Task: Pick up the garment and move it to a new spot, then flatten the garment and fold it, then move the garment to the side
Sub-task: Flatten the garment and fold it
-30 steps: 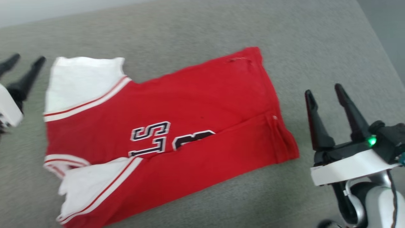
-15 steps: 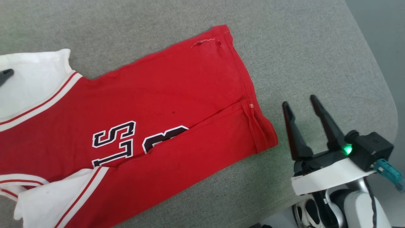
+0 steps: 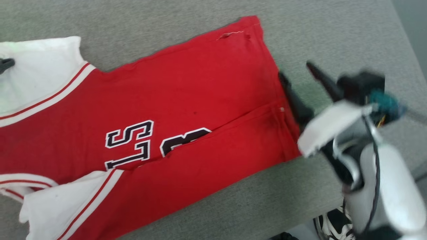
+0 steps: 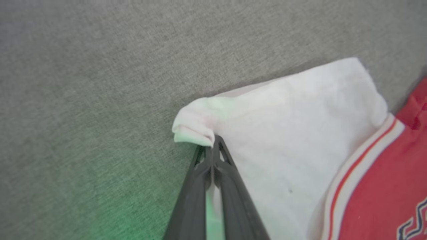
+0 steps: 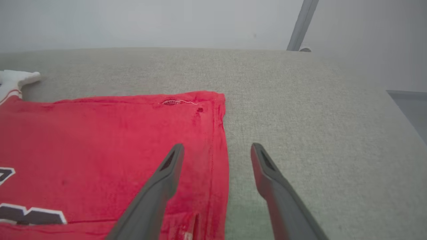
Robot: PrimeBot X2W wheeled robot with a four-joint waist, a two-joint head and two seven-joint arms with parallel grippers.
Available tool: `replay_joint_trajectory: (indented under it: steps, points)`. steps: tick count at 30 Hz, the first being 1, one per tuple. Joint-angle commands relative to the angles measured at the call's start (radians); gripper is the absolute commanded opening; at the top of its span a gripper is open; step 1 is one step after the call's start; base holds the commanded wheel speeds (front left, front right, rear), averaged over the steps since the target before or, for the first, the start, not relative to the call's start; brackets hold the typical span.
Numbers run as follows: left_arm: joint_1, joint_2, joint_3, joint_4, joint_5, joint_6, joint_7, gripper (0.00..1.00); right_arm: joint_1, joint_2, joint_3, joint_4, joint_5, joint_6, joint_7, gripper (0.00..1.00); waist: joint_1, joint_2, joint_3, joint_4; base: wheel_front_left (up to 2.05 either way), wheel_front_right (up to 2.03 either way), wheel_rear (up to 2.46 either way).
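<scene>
Red cloth spanned the gap between your two tools: the garment (image 3: 200,100) lay flat on the grey cushion (image 3: 333,36), its long axis running from your left gripper (image 4: 212,145) across to your right gripper (image 5: 217,146).

At the left end, the left gripper was pressed together on the corner of the white sleeve (image 4: 300,116), with a small roll of cloth bunched just past its tips. From that pinch the body ran off rightward, past the lettering (image 3: 133,143) partly covered by a folded-over panel.

At the right end, the hem (image 5: 222,133) ran straight ahead inside the right gripper's spread fingers. One stood over red cloth, the other over bare cushion, and nothing was held. They did not touch the cloth. By my judgement the coming grab turned on that straddle: your right arm was the nearer one to the hem and had only to drop and close on the edge.

Your left wrist view showed the pinch plainly, where the head view gave a dark fingertip at its border. Your right wrist view showed the hem sharp, where the head view blurred that gripper. The head view gave the length from sleeve to hem, and each wrist view gave one end.
</scene>
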Motion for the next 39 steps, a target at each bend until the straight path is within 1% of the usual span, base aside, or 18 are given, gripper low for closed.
replay_joint_trajectory:
  steps: [1,5,7,8,10,15,21,22,23,25,28,29,33,36,37,39]
  points:
    - [0.021,-0.026,-0.026,-0.007,0.007,0.000,0.004,0.00,-0.031,-0.006,-0.003,0.009,0.002,-0.001,0.022,1.00,0.0000,0.0000,0.011,0.015,0.00,0.00,0.00]
    - [-0.011,-0.054,-0.027,-0.035,0.017,0.000,-0.024,0.00,-0.201,-0.039,-0.028,0.100,0.013,-0.001,0.170,1.00,0.0000,0.0000,0.034,0.059,0.00,0.00,0.00]
    - [-0.019,-0.065,-0.033,-0.049,0.024,0.000,-0.032,0.00,-0.276,-0.033,-0.046,0.157,0.037,-0.001,0.244,1.00,0.0000,0.0000,0.044,0.080,0.00,0.00,0.00]
    - [-0.027,-0.070,-0.040,-0.061,0.033,0.000,-0.043,0.00,-0.343,-0.031,-0.058,0.217,0.060,-0.001,0.326,1.00,0.0000,0.0000,0.054,0.099,0.00,0.00,0.00]
    - [-0.033,-0.075,-0.043,-0.071,0.030,0.000,-0.058,0.00,-0.403,-0.032,-0.064,0.265,0.072,-0.001,0.399,1.00,0.0000,0.0000,0.063,0.116,0.00,0.00,0.00]
    - [-0.046,-0.074,-0.054,-0.095,0.021,0.001,-0.076,0.00,-0.490,-0.023,-0.080,0.359,0.056,-0.001,0.528,1.00,0.0000,0.0000,0.086,0.147,0.00,0.00,0.00]
    - [-0.055,-0.073,-0.066,-0.120,0.024,0.002,-0.098,0.00,-0.517,-0.010,-0.107,0.431,0.024,-0.001,0.611,1.00,0.0000,0.0000,0.103,0.167,0.00,0.00,0.00]
    - [-0.056,-0.075,-0.066,-0.124,0.023,0.002,-0.103,0.00,-0.519,-0.006,-0.109,0.438,0.025,-0.001,0.616,0.77,0.0000,0.0000,0.104,0.169,0.00,0.00,0.00]
    - [-0.058,-0.078,-0.067,-0.127,0.021,0.002,-0.111,0.00,-0.519,-0.003,-0.114,0.442,0.025,-0.001,0.618,0.48,0.0000,0.0000,0.104,0.172,0.00,0.00,0.00]
    - [-0.057,-0.086,-0.067,-0.128,0.021,0.001,-0.129,0.00,-0.516,0.000,-0.116,0.447,0.020,-0.001,0.619,0.00,0.0000,0.0000,0.098,0.179,0.00,0.00,0.00]
    - [-0.058,-0.106,-0.062,-0.131,0.011,0.001,-0.187,0.00,-0.512,-0.009,-0.123,0.435,0.010,-0.001,0.591,0.00,0.0000,0.0000,0.077,0.192,0.00,0.00,0.00]
    - [-0.067,-0.118,-0.057,-0.137,0.025,0.001,-0.249,0.00,-0.511,-0.023,-0.122,0.422,0.014,-0.001,0.581,0.00,0.0000,0.0000,0.054,0.200,0.00,0.00,0.00]
    - [-0.036,-0.138,-0.050,-0.160,-0.008,0.001,-0.379,0.00,-0.496,-0.055,-0.111,0.392,0.031,-0.001,0.570,0.00,0.0000,0.0000,-0.014,0.222,0.00,0.00,0.00]
    - [0.004,-0.138,-0.054,-0.204,-0.017,0.001,-0.452,0.00,-0.449,-0.099,-0.101,0.357,0.053,-0.001,0.577,0.00,0.0000,0.0000,-0.072,0.252,0.00,0.00,0.00]
    - [0.004,-0.138,-0.054,-0.204,-0.017,0.001,-0.452,0.00,-0.449,-0.099,-0.101,0.357,0.053,-0.001,0.577,0.00,0.0000,0.0000,-0.072,0.252,0.00,0.00,0.00]
    - [0.045,-0.130,-0.057,-0.246,-0.021,0.001,-0.492,0.00,-0.406,-0.133,-0.090,0.318,0.073,-0.001,0.578,0.00,0.0000,0.0000,-0.108,0.273,0.00,0.00,0.00]
